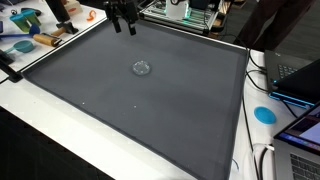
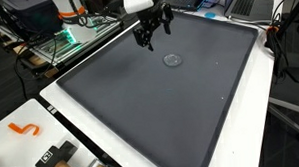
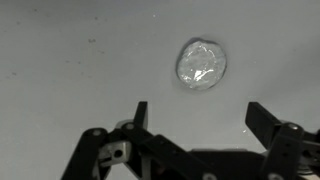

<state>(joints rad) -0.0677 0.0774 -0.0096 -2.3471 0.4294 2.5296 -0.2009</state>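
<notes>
1. Plainly, the gripper (image 3: 197, 110) hangs with its fingers apart and empty, over the gray mat.
2. A small clear round object (image 3: 201, 66) lies mid-mat, apart from the gripper; what it is cannot be made out.
3. The wrist view cuts off the gripper's base.

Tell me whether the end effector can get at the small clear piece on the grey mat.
Probably yes. The end effector hangs open above the grey mat, the clear piece lies alone ahead of it, and nothing stands between them.
</notes>
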